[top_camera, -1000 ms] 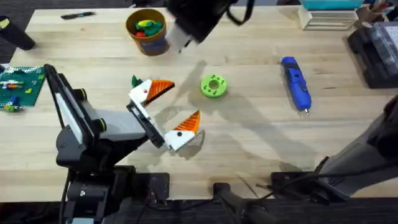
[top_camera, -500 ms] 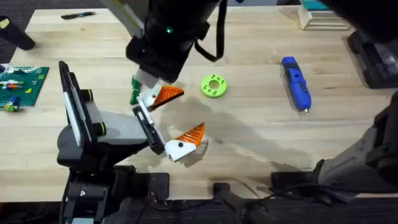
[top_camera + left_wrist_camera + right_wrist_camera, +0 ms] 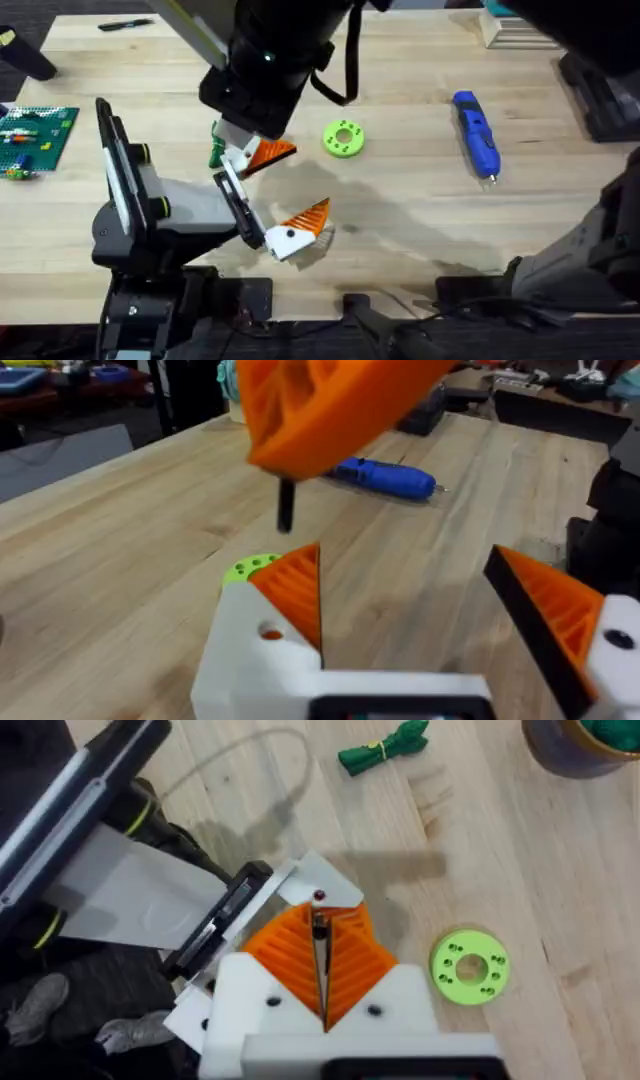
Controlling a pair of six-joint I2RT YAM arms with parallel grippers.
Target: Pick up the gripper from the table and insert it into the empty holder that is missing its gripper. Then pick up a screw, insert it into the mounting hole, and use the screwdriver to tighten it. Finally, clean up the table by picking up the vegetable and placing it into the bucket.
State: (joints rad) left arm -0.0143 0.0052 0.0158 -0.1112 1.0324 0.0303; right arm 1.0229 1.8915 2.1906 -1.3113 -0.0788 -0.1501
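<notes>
My left gripper (image 3: 308,177) (image 3: 400,560) is held open above the table (image 3: 400,230), both white fingers carrying orange ribbed pads. The gripper (image 3: 270,152) sits in the far finger's white holder (image 3: 320,885), which has a small hole. My right arm (image 3: 265,70) reaches across and hangs over that finger. The right gripper (image 3: 322,970) (image 3: 320,405) is shut on a thin dark screw (image 3: 286,505), point down just above the hole. The dark-green vegetable (image 3: 215,145) (image 3: 385,745) lies beside the holder. The blue screwdriver (image 3: 476,135) (image 3: 385,475) lies to the right. The bucket (image 3: 580,740) stands beyond the vegetable.
A lime-green disc (image 3: 344,138) (image 3: 470,967) lies just right of the two grippers. A green brick plate (image 3: 30,135) sits at the left edge, a black pen (image 3: 125,24) at the far left, boxes (image 3: 530,25) and a dark bin (image 3: 605,80) at the far right.
My right arm has swung down and left from the far middle to hang over the left gripper's far finger, covering the bucket. In the last half second it barely moved.
</notes>
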